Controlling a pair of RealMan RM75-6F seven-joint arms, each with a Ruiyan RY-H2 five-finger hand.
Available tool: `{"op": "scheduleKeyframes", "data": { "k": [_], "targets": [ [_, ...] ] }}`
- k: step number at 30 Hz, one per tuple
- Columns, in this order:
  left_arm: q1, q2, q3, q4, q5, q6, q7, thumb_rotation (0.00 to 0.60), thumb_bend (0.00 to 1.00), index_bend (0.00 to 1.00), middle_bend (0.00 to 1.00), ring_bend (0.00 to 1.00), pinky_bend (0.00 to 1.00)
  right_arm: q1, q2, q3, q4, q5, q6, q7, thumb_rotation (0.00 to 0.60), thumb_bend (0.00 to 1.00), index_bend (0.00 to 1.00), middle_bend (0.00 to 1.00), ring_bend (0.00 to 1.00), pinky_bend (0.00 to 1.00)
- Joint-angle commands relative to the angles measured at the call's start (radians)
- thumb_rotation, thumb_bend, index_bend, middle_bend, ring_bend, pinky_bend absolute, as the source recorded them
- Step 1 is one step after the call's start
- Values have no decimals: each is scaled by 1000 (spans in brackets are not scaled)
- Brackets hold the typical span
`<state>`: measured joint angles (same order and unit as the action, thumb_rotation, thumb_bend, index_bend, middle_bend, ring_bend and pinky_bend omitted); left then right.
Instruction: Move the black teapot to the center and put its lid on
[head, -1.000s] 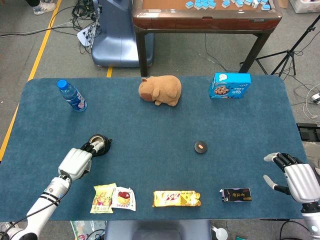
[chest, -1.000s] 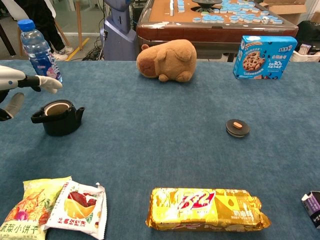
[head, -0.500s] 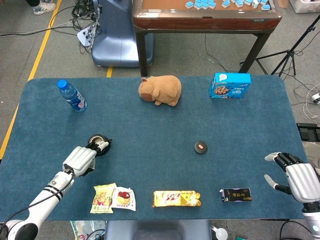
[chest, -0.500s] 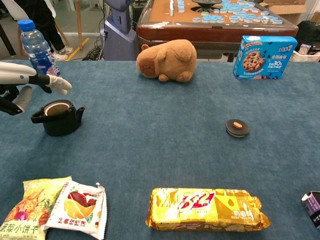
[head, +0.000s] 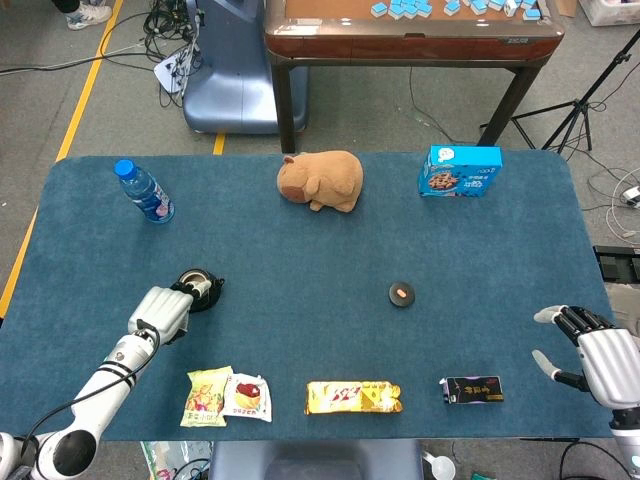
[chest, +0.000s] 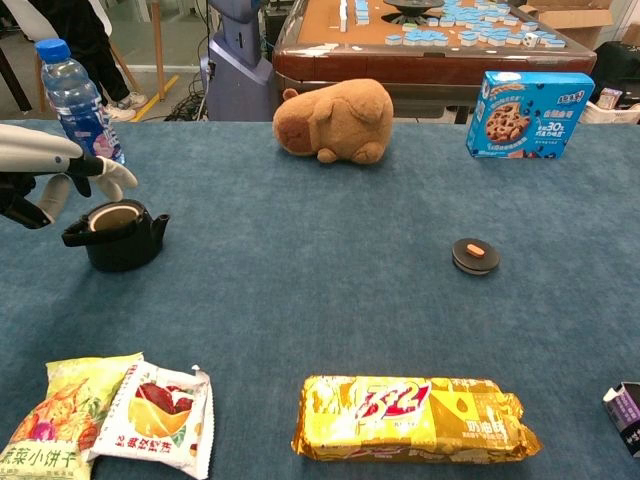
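The black teapot (head: 198, 288) (chest: 120, 238) stands without its lid at the table's left side, its mouth showing. My left hand (head: 163, 311) (chest: 48, 168) hovers above it from its front left, fingers spread and curving down toward the rim; it holds nothing. The round black lid (head: 402, 294) (chest: 475, 255), with an orange knob, lies flat right of the table's middle, far from the teapot. My right hand (head: 596, 360) sits at the front right edge with its fingers apart and nothing in it; only the head view shows it.
At the back stand a water bottle (head: 144, 191), a brown plush animal (head: 322, 180) and a blue biscuit box (head: 459, 171). Along the front edge lie two snack packets (head: 226, 396), a yellow biscuit pack (head: 353, 397) and a small black box (head: 472, 389).
My left hand has crept closer over the teapot and its fingers have dipped toward the rim. The right hand has drifted slightly toward the table's right front corner. Teapot and lid have not moved.
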<state>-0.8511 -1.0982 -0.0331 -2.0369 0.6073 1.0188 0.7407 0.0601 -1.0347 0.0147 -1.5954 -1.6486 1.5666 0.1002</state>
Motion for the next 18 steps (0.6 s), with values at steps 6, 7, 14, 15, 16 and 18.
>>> {"op": "scheduleKeyframes", "data": {
  "k": [6,7,14,15,16,18],
  "targets": [
    [-57,-36,26,-24,-126,123,126,600,949,122,191,192,737,0,1,1,1,1,0,3,600,264,371,366,315,434],
    [-60,-39,27,-27,-133,133,134,600,949,129,200,197,737,0,1,1,1,1,-1,3,600,264,371,366,315,433],
    [-90,-56,31,-34,-211,162,185,600,949,163,248,220,737,-1,2,2,2,1,1,7,600,264,371,366,315,434],
    [-93,-58,30,-33,-219,162,188,600,949,165,250,221,737,-1,2,2,2,1,1,7,600,264,371,366,315,434],
    [-97,-60,30,-31,-225,162,191,600,949,166,251,223,737,-1,2,2,2,2,1,8,600,264,371,366,315,434],
    [-103,-63,32,-27,-233,165,198,600,949,170,258,228,737,0,2,2,3,3,-1,8,600,263,371,366,315,434]
  ]
}}
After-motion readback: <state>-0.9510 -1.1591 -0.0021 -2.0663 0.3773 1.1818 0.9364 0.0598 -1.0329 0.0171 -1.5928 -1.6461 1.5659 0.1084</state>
